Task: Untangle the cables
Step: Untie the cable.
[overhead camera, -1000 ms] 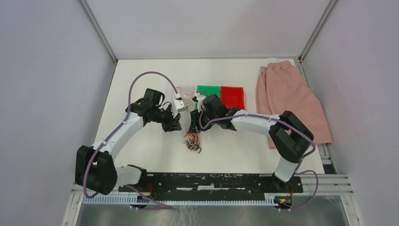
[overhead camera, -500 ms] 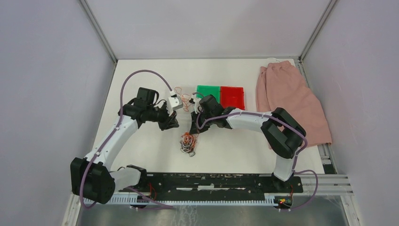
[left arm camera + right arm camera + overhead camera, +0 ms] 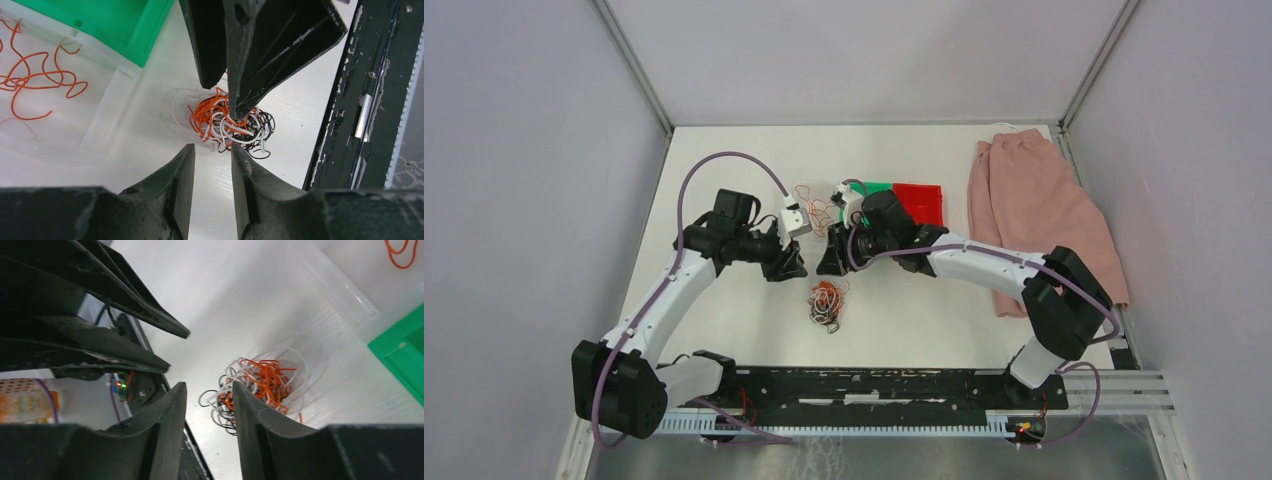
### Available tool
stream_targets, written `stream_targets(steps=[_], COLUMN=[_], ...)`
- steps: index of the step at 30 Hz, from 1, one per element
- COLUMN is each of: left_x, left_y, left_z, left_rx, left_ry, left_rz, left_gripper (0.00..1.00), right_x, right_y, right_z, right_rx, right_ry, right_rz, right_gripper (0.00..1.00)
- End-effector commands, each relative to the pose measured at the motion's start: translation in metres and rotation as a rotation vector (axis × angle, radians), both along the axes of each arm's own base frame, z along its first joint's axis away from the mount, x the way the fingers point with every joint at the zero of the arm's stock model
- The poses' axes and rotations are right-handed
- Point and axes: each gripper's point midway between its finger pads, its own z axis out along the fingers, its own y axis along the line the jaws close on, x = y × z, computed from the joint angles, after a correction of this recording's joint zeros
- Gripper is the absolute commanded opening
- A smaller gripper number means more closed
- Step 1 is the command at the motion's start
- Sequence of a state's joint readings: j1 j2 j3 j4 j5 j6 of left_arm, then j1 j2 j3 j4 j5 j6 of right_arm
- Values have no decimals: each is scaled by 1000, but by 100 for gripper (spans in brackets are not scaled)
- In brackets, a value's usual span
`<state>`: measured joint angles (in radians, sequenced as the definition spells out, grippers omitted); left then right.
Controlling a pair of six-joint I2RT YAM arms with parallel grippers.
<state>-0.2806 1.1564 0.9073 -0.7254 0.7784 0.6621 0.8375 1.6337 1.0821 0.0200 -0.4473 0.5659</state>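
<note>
Top view: right arm (image 3: 994,262) elbow has swung outward; left gripper (image 3: 787,264) and right gripper (image 3: 832,262) face off over the desk's (image 3: 724,160) middle, cables (image 3: 826,303) clumped just frontward. Left wrist: jaws slightly apart, empty; clear tray (image 3: 115,90) holds loose orange wires (image 3: 45,80), green tray (image 3: 115,25) shows bare. Right wrist: jaws apart, empty. Clump likely light, springy; pinch an outlying loop.

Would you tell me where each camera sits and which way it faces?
Top external: above and behind the bases, looking down on the table; both arms show whole, left gripper and right gripper facing each other near the cables.
Left wrist: on the left arm, looking down past its own fingers at the cables; the right gripper shows opposite.
Right wrist: on the right arm, looking down past its own fingers at the cables; the left gripper shows opposite.
Shared: both wrist views catch the green tray.
</note>
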Motion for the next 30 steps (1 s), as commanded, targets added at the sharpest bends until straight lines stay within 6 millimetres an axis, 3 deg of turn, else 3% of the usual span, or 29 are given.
stream_targets(steps=[1,5,9,15,23,30], left_x=[-1,-5,-7,-13,-13,-13], left_y=[-2,0,2,6,8,13], left_z=[5,7,9,9,4,-11], left_rx=[-22,-14,-2,18,32,73], left_ry=[-26,-40,-45,-44,-37,-29], left_rz=[-21,-35,-39,-45,-41,-49], left_gripper=[40,40,40,40,39,39], right_x=[4,8,9,9,1,0], right_y=[-8,-8,-1,11,19,19], right_z=[-32,-62,-78,-79,-84,-92], right_rx=[-120,-202,-195,-106,-27,-35], right_ry=[-76,-188,-261,-334,-319,-330], right_rz=[61,202,315,362,364,352], right_gripper=[51,57,58,53,37,36])
